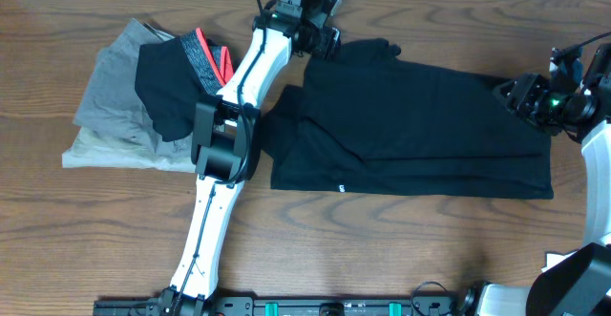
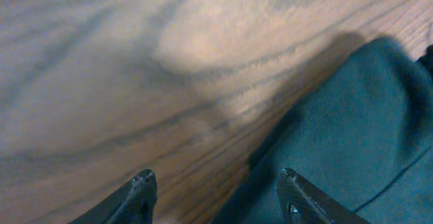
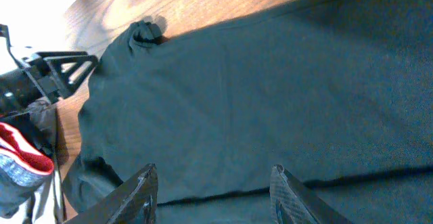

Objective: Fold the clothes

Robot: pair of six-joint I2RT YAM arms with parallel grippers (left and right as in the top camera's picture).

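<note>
Where it lies on the wood-grain table, black T-shirt — soft, matte, oblong.

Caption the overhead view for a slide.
Left gripper and right gripper, both open, at opposite upper corners of the black T-shirt; other garments piled beside it.

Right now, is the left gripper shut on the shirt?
No: the left gripper is open, its fingers spread apart above the table and the edge of the shirt.
</note>
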